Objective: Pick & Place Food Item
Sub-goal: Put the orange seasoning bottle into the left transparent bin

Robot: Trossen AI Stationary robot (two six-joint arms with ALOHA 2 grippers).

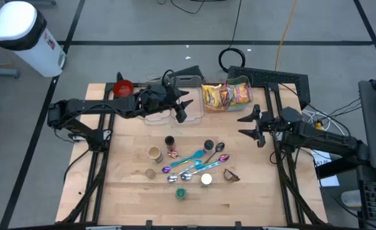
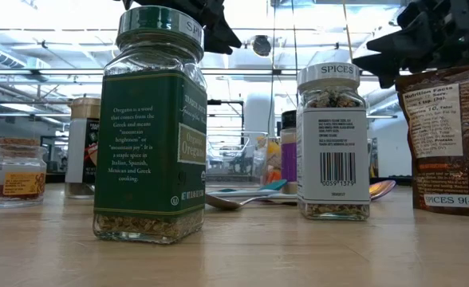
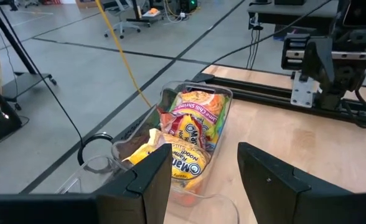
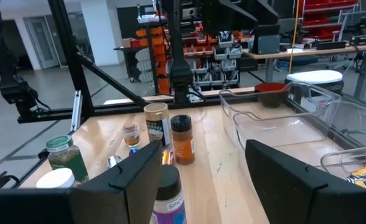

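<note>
Approach step. My left gripper (image 1: 181, 110), jaws apart and empty, hovers at upper centre beside the noodle packets (image 1: 226, 96) in their clear bin (image 1: 239, 81). Next: descend, straddle one packet. Right gripper (image 1: 255, 128) waits open, centre right.

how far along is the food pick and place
Nothing looks placed yet: the noodle packets still sit in their clear bin. The left gripper hovers open and empty over the neighbouring empty bin; the right gripper waits open. Grasping and moving remain.
</note>
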